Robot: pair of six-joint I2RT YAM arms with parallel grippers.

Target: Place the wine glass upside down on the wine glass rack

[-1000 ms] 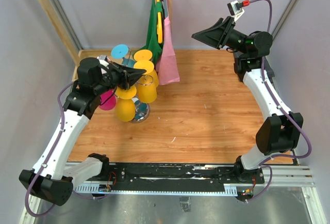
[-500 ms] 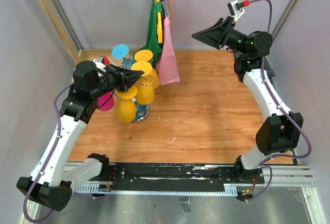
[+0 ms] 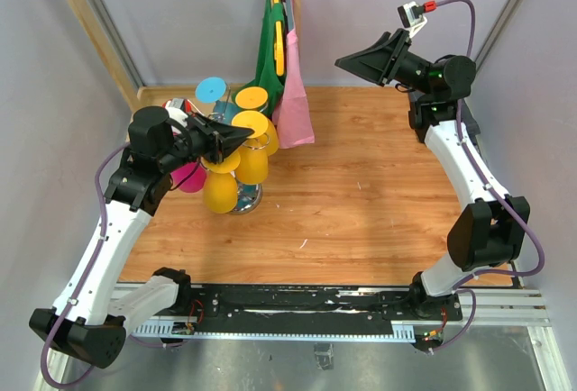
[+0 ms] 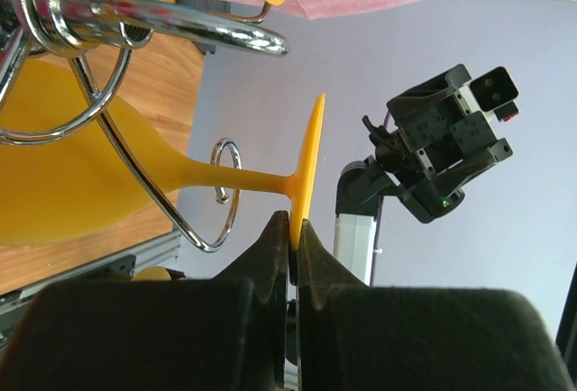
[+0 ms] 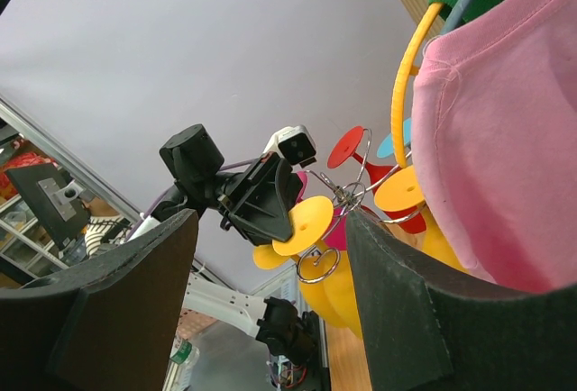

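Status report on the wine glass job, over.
Left claw shut on foot of yellow glass. Glass upside down, stem at a rack hook. Right claw open, raised, holding nothing. Pink cloth hangs beside rack.

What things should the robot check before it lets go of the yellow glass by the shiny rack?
1. Grip: the left gripper is shut on the foot of the yellow glass. Ok.
2. Upside down: in the top view the foot is on top and the bowl is below. Ok.
3. Hanging: the stem crosses a hook of the rack, but whether it is seated is unclear. Cannot tell.
4. Other arm: the right gripper is open and far from the rack. Ok.
5. Room: the pink cloth hangs right beside the rack, and whether it touches is unclear. Cannot tell.
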